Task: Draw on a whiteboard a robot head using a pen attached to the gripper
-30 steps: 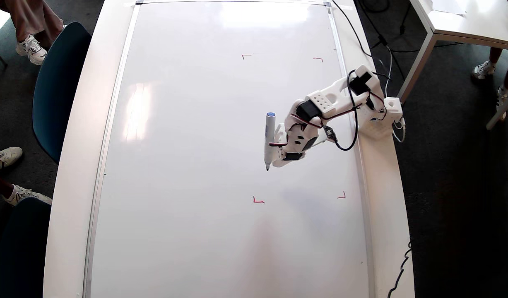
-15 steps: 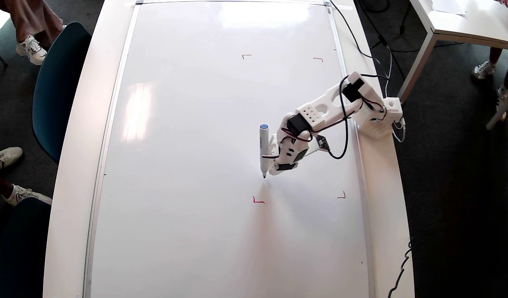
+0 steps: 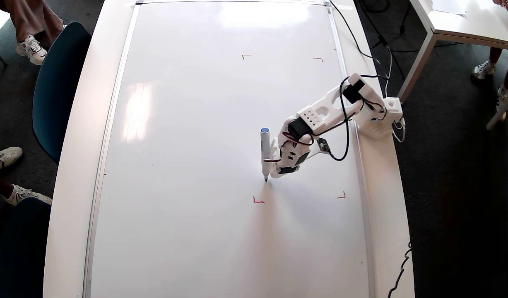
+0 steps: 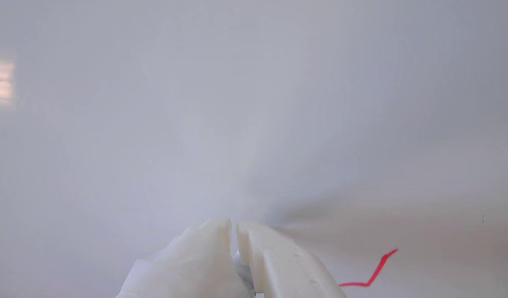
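The whiteboard (image 3: pixel 187 124) fills the table in the overhead view, glossy white with a thin silver frame. The white pen (image 3: pixel 264 153), blue cap up the view, is fixed along the left side of my white gripper (image 3: pixel 274 174). Its dark tip points at the board just above the lower-left red corner mark (image 3: pixel 258 201). I cannot tell whether the tip touches. In the wrist view my gripper (image 4: pixel 234 225) is shut with nothing between its fingers, above the whiteboard (image 4: pixel 196 103) and a red mark (image 4: pixel 371 273). No robot head shows in either view.
Three more red corner marks (image 3: pixel 246 55) (image 3: pixel 318 59) (image 3: pixel 342 196) sit on the board. The arm's base (image 3: pixel 382 120) stands at the right edge with cables behind. Blue chairs (image 3: pixel 57 82) and feet are at the left, a smaller white table (image 3: pixel 465 25) at the top right.
The gripper and pen moved down the overhead view and slightly left, bringing the tip closer to the lower-left red mark. The arm stretched out further over the board.
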You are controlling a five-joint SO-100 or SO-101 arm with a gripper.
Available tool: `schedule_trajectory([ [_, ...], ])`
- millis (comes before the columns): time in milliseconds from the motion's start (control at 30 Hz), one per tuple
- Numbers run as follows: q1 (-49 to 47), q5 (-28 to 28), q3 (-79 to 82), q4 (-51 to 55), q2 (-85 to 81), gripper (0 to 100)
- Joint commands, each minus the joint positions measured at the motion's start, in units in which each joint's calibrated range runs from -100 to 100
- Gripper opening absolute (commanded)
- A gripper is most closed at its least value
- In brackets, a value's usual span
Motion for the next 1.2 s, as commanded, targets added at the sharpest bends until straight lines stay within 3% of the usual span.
schedule_trajectory([
  [0,-0.66,0.31,2.88,0.38,-0.53,1],
  [267,-0.66,0.36,6.06,0.81,-1.88,1],
  [1167,-4.65,0.31,42.30,-0.14,-28.18,1],
])
